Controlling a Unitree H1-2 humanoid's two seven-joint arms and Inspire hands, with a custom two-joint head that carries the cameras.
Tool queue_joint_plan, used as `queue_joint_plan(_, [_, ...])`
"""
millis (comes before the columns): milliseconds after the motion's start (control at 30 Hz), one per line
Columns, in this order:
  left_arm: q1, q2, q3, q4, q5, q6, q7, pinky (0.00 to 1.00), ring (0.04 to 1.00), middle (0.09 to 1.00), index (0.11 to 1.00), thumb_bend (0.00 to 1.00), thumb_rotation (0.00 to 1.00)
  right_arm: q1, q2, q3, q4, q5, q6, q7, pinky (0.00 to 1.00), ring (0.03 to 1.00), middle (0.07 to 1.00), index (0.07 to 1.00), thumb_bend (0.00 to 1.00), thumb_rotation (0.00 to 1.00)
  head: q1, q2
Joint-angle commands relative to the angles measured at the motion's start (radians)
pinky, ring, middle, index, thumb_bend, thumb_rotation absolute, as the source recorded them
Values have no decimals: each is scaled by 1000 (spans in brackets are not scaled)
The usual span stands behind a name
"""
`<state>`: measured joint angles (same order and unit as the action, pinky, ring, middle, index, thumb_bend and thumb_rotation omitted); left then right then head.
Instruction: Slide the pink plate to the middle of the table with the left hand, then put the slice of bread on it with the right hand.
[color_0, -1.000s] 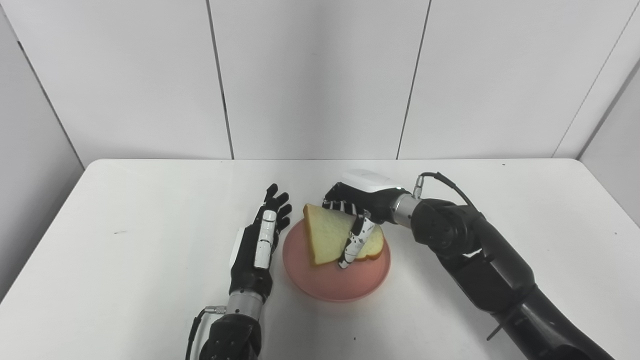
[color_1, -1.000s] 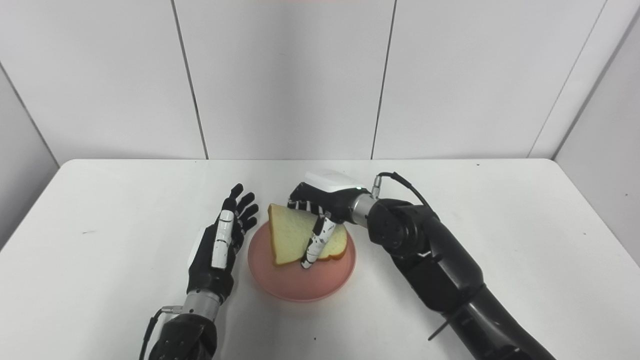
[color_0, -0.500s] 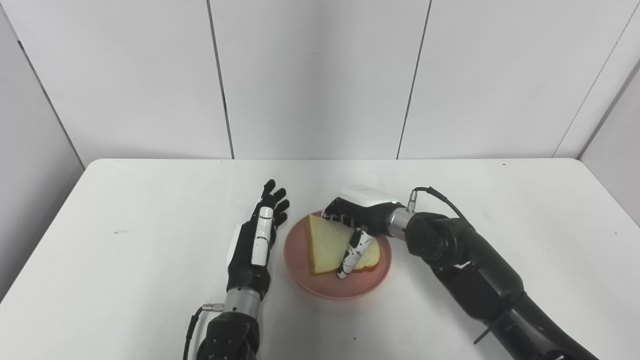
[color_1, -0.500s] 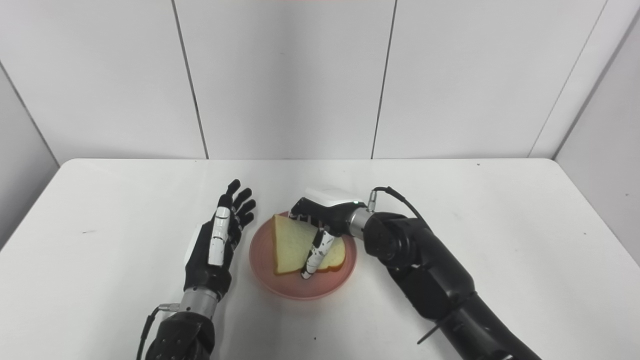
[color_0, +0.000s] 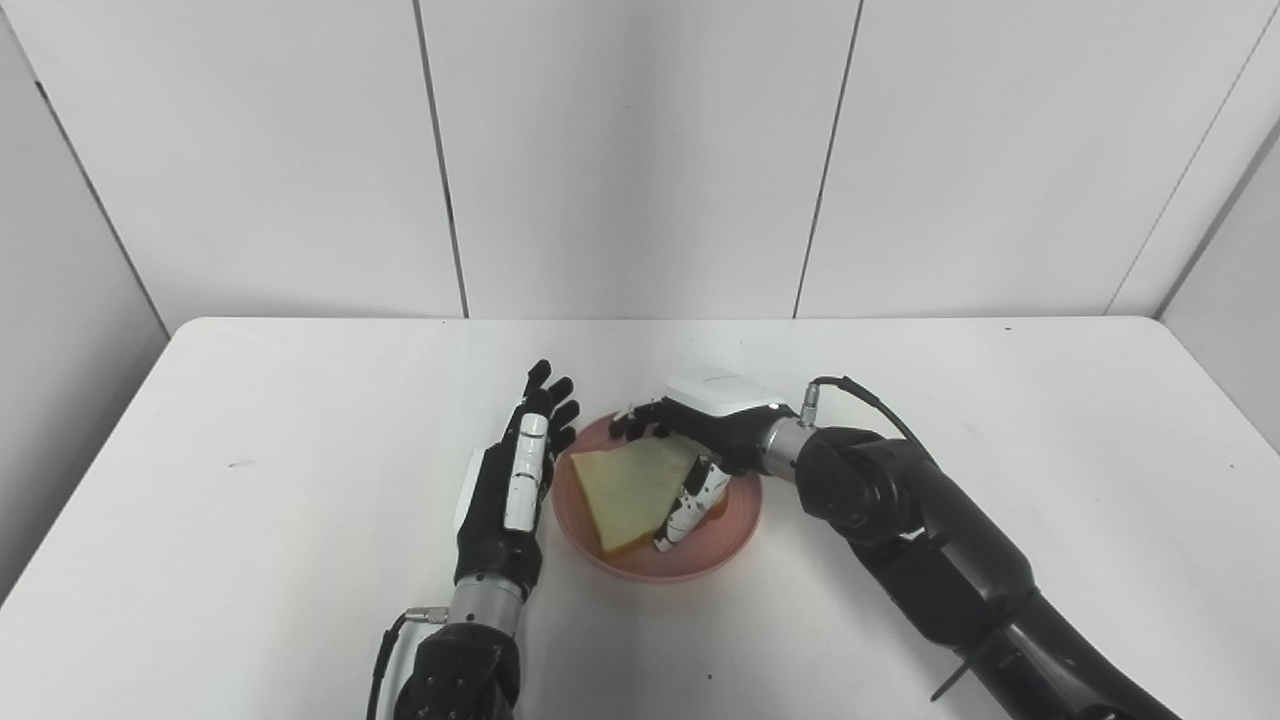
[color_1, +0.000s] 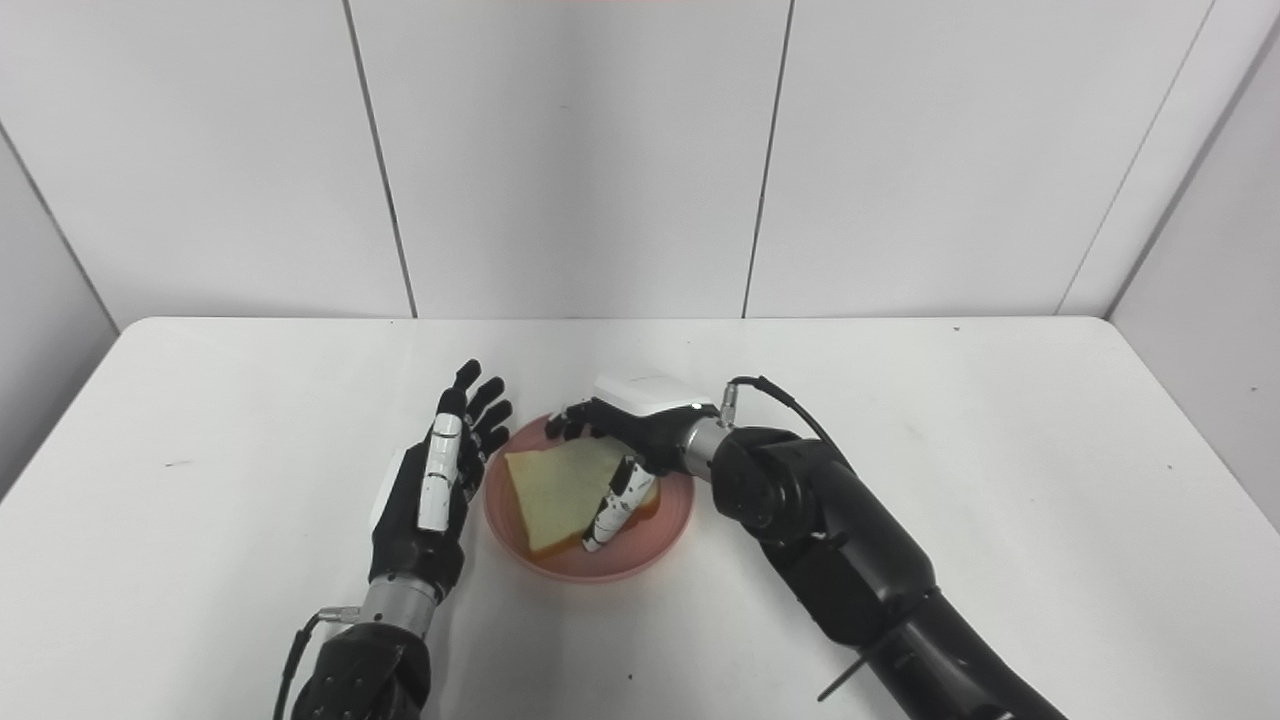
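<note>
Left eye view. Pink plate (color_0: 655, 545) near the middle of the table (color_0: 250, 560), a little toward the near edge. Slice of bread (color_0: 625, 485) lying almost flat on the plate, pointed corner toward the plate's left rim. Right hand (color_0: 700, 440) over the plate's far-right part: fingers (color_0: 635, 425) loosely curled above the plate's far rim, thumb (color_0: 685, 505) resting across the bread's right edge. Whether still pinching or already letting go: cannot tell; grip looks slack. Judged reason for the low, sideways wrist: laying the slice down flat rather than dropping it. Left hand (color_0: 510, 490) just beside the plate's left rim, edge-on, fingers straight and spread, holding nothing; contact with the rim not confirmed. Judged purpose: fencing the plate against sliding during the placing.

Right eye view. Same arrangement. Left hand (color_1: 430, 490) close by the plate's (color_1: 590, 565) left rim. Bread (color_1: 555, 480) well inside the rim, no overhang seen. Right hand (color_1: 640, 425) over the plate's far-right side, thumb on the bread.

Surface and room. Table plain white, matte, a few small dark specks left and right of the plate. White panelled walls (color_1: 560, 150) behind the plate, vertical seams, side walls angled inward.
</note>
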<state>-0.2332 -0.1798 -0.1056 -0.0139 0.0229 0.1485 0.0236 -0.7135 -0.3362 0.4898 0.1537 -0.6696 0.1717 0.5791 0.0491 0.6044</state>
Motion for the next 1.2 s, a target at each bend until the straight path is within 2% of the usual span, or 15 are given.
queue_joint_plan(0, [-37,0,-12,-38,6,-9,-11,931,926,942,952,677,1000,-40,-5,-14,-44,-4,27,13,710,815,853,856,916,314,0,0])
queue_joint_plan(167, [-36,0,-13,-39,10,-8,-7,928,924,940,950,677,1000,-35,-10,-25,-79,-2,44,42,706,815,854,865,938,304,-3,2])
queue_joint_plan(400, [-36,2,-11,-47,1,2,-14,943,931,946,955,684,1000,-31,-35,-28,-151,-32,52,76,641,808,878,887,969,313,-4,2])
queue_joint_plan(567, [-35,-1,-6,-48,-7,0,-13,952,930,944,953,681,1000,-34,-60,-37,-231,-62,69,110,694,837,887,894,964,342,-5,2])
queue_joint_plan(600, [-35,0,-5,-48,-9,-1,-15,953,931,945,954,682,1000,-38,-68,-41,-246,-65,68,118,732,862,892,899,963,361,-7,0])
queue_joint_plan(633, [-35,-1,-4,-50,-12,1,-15,954,931,945,954,682,1000,-42,-74,-49,-264,-65,76,128,759,876,897,906,967,374,-7,0])
queue_joint_plan(700, [-34,-6,1,-50,-14,-2,-9,946,926,941,949,679,1000,-44,-76,-72,-297,-59,111,146,749,869,907,912,982,382,-8,-2])
queue_joint_plan(800, [-35,-12,4,-42,-8,-25,-1,925,915,931,935,664,1000,-20,-62,-172,-351,40,151,123,720,873,927,914,989,364,-8,-12])
queue_joint_plan(867, [-33,-13,4,-47,-9,-24,-1,923,915,931,932,652,1000,0,-48,-236,-367,99,169,99,792,886,927,927,989,401,-8,-12])
queue_joint_plan(900, [-33,-14,4,-51,-9,-18,-1,923,915,931,932,650,1000,9,-43,-262,-370,122,172,89,837,899,926,942,997,475,-8,-12])
queue_joint_plan(967, [-32,-14,3,-52,-8,-21,-2,921,917,935,940,642,1000,29,-31,-312,-365,171,186,61,828,913,942,968,1000,624,-8,-19])
queue_joint_plan(1000, [-32,-12,4,-49,-14,-27,-7,921,918,935,940,641,1000,42,-22,-339,-363,204,193,47,826,913,943,970,1000,633,-7,-25])
queue_joint_plan(1067, [-32,-10,5,-47,-19,-32,-10,931,926,946,952,639,1000,64,-9,-374,-364,252,199,20,794,913,965,990,1000,717,-7,-29])
queue_joint_plan(1133, [-31,-10,6,-45,-19,-36,-8,925,922,943,948,640,1000,92,2,-395,-381,273,206,-12,776,909,977,998,957,790,-8,-34])
queue_joint_plan(1167, [-31,-13,9,-42,-21,-41,-5,932,921,940,946,637,1000,113,9,-404,-398,274,205,-36,789,911,973,1000,927,869,-8,-36])
